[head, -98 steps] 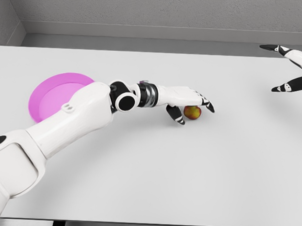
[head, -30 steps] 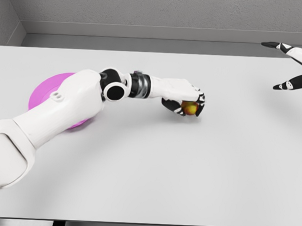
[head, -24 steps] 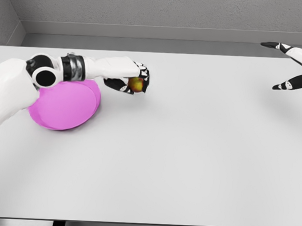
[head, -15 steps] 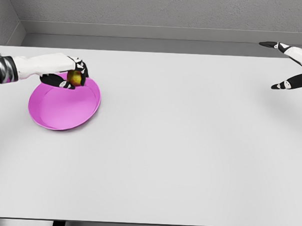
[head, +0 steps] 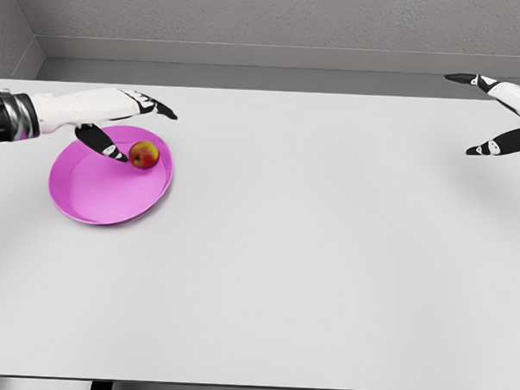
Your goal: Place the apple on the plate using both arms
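One apple (head: 143,154) lies on the plate (head: 96,196), left hand (head: 108,119) beside.

Only 1 cam for me: head view, high up, tilted down & fwd over the desk (head: 308,275). Mid range, whole top in shot, near edge at btm, back wall (head: 250,17) at top. No 2nd view, so no overlap.

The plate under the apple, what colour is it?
The round plate is bright pink-magenta, plain, seen clearly in the head view.
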`<state>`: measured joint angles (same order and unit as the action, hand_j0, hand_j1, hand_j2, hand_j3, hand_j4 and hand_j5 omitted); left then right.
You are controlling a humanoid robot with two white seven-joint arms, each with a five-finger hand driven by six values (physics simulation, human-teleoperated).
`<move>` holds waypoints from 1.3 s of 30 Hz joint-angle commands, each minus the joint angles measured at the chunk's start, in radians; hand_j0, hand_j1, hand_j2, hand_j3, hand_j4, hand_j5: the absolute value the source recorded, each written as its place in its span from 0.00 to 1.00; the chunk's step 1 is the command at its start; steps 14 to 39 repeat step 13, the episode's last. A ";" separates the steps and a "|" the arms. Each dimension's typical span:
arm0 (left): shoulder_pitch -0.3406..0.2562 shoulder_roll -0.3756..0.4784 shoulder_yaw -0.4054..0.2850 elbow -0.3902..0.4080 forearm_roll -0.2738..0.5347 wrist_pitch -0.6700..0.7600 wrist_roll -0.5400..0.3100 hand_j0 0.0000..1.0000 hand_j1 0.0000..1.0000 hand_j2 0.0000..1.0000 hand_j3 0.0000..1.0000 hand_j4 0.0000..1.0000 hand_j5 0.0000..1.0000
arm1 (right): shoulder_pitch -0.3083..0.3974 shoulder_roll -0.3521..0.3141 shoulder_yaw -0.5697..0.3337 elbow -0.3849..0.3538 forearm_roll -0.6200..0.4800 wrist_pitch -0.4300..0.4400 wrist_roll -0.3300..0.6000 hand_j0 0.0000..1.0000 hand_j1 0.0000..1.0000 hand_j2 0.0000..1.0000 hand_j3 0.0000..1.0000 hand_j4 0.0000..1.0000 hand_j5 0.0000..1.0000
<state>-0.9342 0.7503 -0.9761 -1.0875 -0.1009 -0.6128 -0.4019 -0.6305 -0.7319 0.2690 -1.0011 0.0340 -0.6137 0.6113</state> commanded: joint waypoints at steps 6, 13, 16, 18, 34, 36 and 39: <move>-0.002 -0.272 -0.007 -0.032 -0.016 0.002 -0.008 1.00 1.00 1.00 1.00 1.00 1.00 | 0.000 -0.001 -0.001 -0.001 -0.008 0.003 0.000 1.00 1.00 1.00 1.00 1.00 1.00; 0.000 -0.292 -0.009 -0.028 -0.029 0.002 -0.009 1.00 1.00 1.00 1.00 1.00 1.00 | 0.000 -0.001 -0.001 -0.002 -0.008 0.003 0.000 1.00 1.00 1.00 1.00 1.00 1.00; 0.000 -0.292 -0.009 -0.028 -0.029 0.002 -0.009 1.00 1.00 1.00 1.00 1.00 1.00 | 0.000 -0.001 -0.001 -0.002 -0.008 0.003 0.000 1.00 1.00 1.00 1.00 1.00 1.00; 0.000 -0.292 -0.009 -0.028 -0.029 0.002 -0.009 1.00 1.00 1.00 1.00 1.00 1.00 | 0.000 -0.001 -0.001 -0.002 -0.008 0.003 0.000 1.00 1.00 1.00 1.00 1.00 1.00; 0.000 -0.292 -0.009 -0.028 -0.029 0.002 -0.009 1.00 1.00 1.00 1.00 1.00 1.00 | 0.000 -0.001 -0.001 -0.002 -0.008 0.003 0.000 1.00 1.00 1.00 1.00 1.00 1.00; 0.000 -0.292 -0.009 -0.028 -0.029 0.002 -0.009 1.00 1.00 1.00 1.00 1.00 1.00 | 0.000 -0.001 -0.001 -0.002 -0.008 0.003 0.000 1.00 1.00 1.00 1.00 1.00 1.00; 0.000 -0.292 -0.009 -0.028 -0.029 0.002 -0.009 1.00 1.00 1.00 1.00 1.00 1.00 | 0.000 -0.001 -0.001 -0.002 -0.008 0.003 0.000 1.00 1.00 1.00 1.00 1.00 1.00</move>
